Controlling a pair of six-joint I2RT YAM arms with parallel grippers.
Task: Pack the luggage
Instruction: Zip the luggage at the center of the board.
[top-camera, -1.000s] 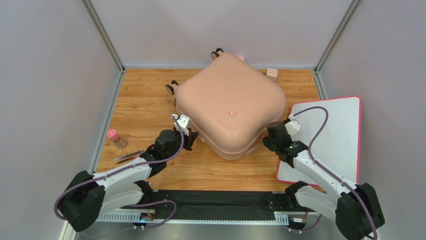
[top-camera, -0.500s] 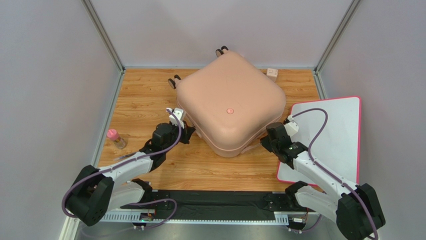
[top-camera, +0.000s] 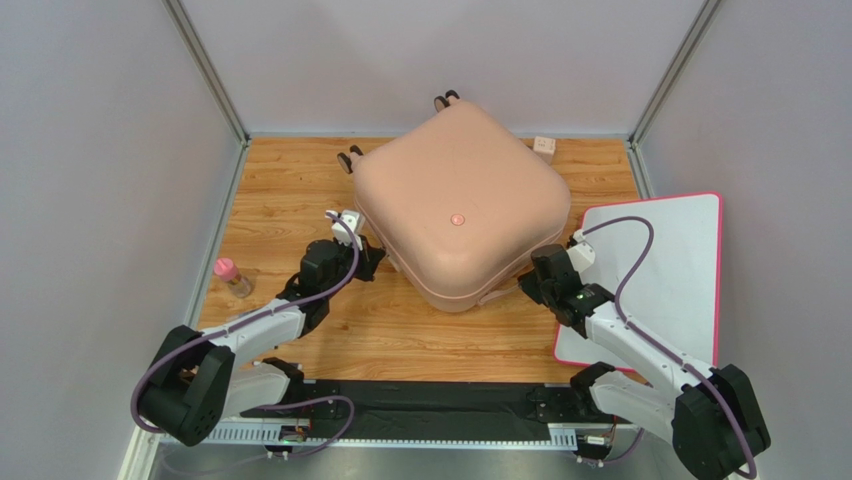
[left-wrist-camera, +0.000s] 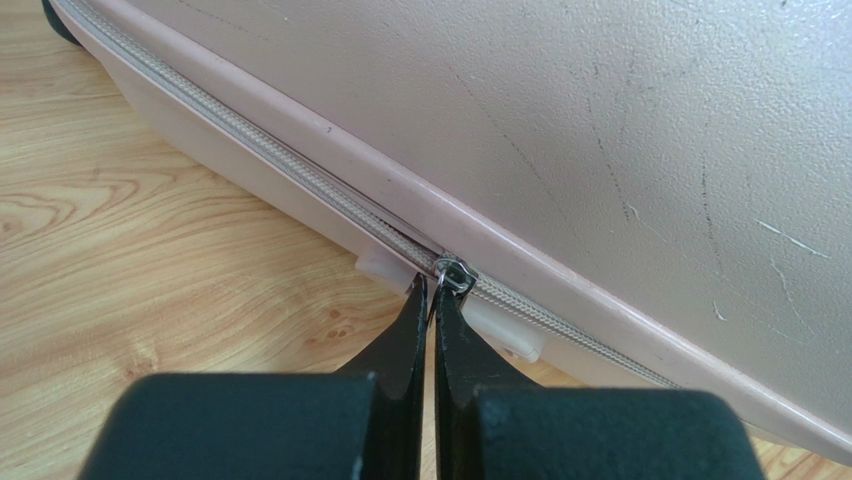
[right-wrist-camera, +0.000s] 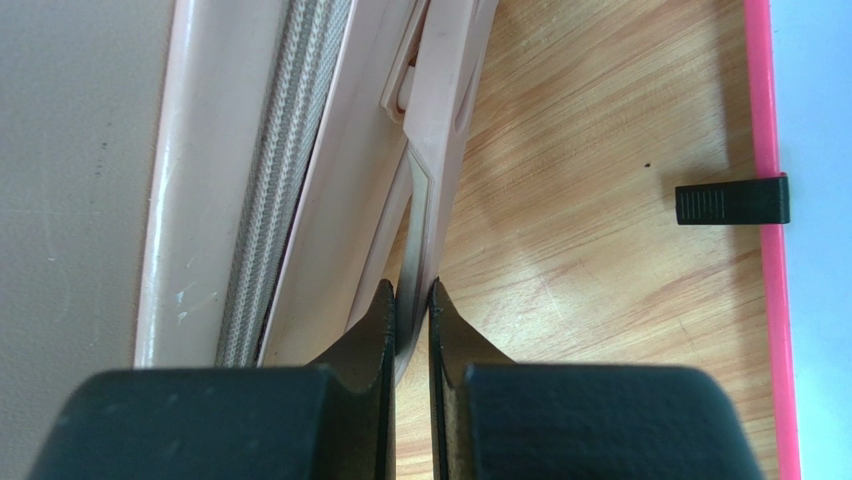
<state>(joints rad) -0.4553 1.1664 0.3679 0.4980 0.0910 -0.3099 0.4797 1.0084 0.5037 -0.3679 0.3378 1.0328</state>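
The luggage (top-camera: 455, 220) lies shut and flat on the desk (top-camera: 290, 200), shell up, with the round emblem (top-camera: 459, 216) on top. It is turned so that 1 corner points at the near edge and the opposite corner reaches past the far edge. 2 pairs of wheels (top-camera: 349, 160) show on its far-left side. The left hand (left-wrist-camera: 432, 298) is at the near-left side of the shell. Its fingers are pressed together with the metal zip pull (left-wrist-camera: 455, 274) pinched at their tips, right on the zip (left-wrist-camera: 250, 140) that runs along the seam just above the wood. The right hand (right-wrist-camera: 412, 300) is at the near-right side, low against the shell. Its 2 fingers are clamped on the thin lower end of the pale handle (right-wrist-camera: 437, 120), which hangs beside the zip there. A white board (top-camera: 665, 290) with a pink rim lies along the right edge of the desk, under the right arm and just beside the luggage. In the right wrist view a black ribbed clip (right-wrist-camera: 732, 199) sits on that rim. A small bottle (top-camera: 232, 277) with a pink cap stands near the left edge, well apart from the luggage. A small pale box (top-camera: 544, 146) sits at the far edge, just right of the far corner of the shell.
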